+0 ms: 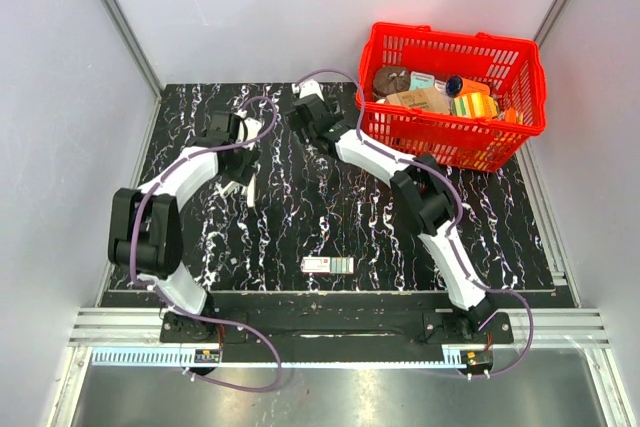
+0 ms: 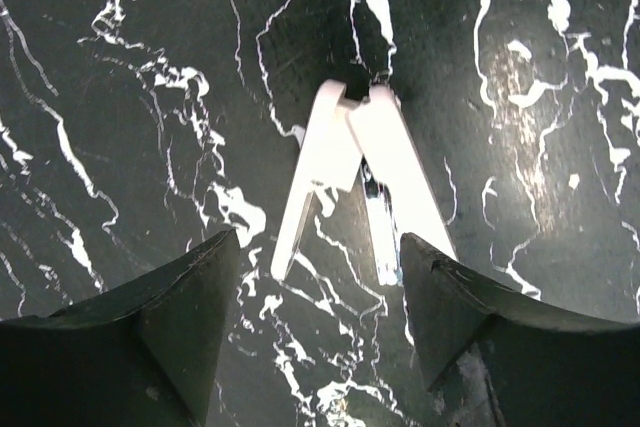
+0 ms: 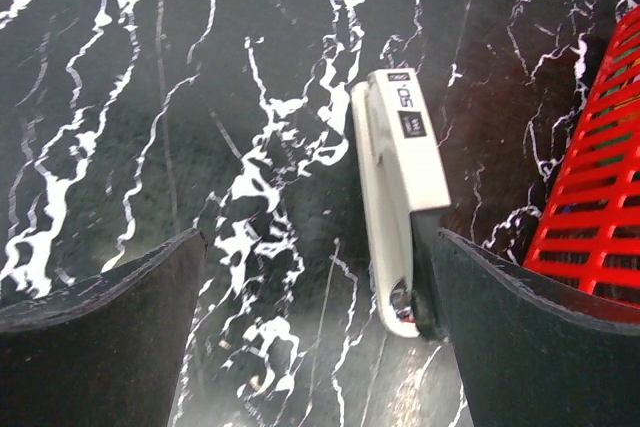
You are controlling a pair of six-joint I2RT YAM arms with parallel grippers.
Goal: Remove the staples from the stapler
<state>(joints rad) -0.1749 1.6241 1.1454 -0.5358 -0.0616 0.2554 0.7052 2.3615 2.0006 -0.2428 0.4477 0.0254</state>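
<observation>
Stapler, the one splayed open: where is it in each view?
Top external: stapler is a white sliver left of centre.
Left wrist: centre, just ahead of the open left pincer.
Right wrist: not in it; a closed white one lies by the basket.
Shared: black marbled tabletop.

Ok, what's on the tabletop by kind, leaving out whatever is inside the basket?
White staplers: 2, the open stapler and the shut stapler
Flat labelled box: 1
Red basket: 1
Total: 4
</observation>
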